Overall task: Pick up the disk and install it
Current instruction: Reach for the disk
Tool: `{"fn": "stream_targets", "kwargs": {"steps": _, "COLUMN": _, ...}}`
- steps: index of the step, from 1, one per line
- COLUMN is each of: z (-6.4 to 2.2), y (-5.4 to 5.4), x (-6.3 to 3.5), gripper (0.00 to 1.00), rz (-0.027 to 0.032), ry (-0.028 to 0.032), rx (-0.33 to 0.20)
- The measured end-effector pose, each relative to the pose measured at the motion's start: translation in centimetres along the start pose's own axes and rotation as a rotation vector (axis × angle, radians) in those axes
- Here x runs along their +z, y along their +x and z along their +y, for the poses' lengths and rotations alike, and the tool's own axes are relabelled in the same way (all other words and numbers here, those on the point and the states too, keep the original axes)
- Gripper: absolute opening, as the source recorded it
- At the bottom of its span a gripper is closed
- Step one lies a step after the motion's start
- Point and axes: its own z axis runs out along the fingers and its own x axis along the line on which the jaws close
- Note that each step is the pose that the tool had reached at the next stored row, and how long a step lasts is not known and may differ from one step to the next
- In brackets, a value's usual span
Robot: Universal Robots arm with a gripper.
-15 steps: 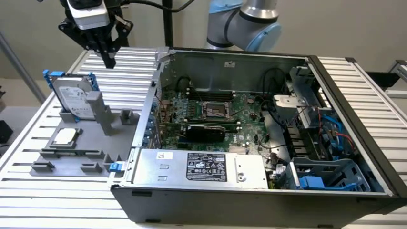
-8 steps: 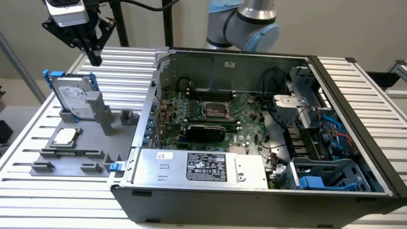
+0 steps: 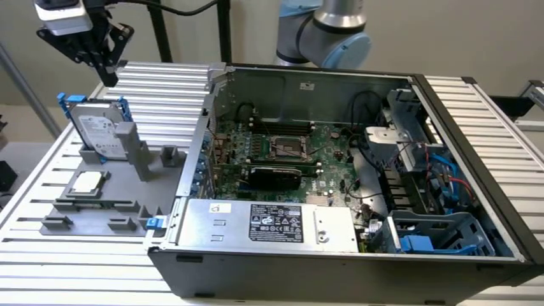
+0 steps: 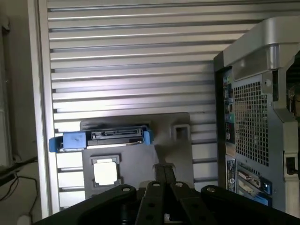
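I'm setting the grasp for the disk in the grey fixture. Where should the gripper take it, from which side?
Probably the disk by its top edge, pinched across its thin faces, from above: it stands on edge in the grey fixture, whose posts cover its lower part, leaving the top free.

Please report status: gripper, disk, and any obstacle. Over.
Gripper shut, empty, above disk, not touching. Disk upright in grey fixture, outside computer case. Fixture post stands close against disk's face.

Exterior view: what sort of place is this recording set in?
Probably a robotics lab bench for computer assembly: an open PC case sits on a slotted aluminium table, beside a grey fixture holding the disk.
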Motion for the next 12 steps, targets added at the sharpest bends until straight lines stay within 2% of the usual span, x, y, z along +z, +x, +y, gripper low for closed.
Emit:
{"fn": "stream_targets", "kwargs": {"steps": 9, "z": 1.08, "y": 4.2, "x": 0.95, "gripper": 0.11, "rz": -0.0002, "ry": 0.0003, "rx": 0.000}}
{"fn": "stream_targets", "kwargs": {"steps": 12, "z": 1.55, "y": 5.6, "x": 1.05, "gripper": 0.11, "rz": -0.0003, "ry": 0.0033, "rx": 0.000}}
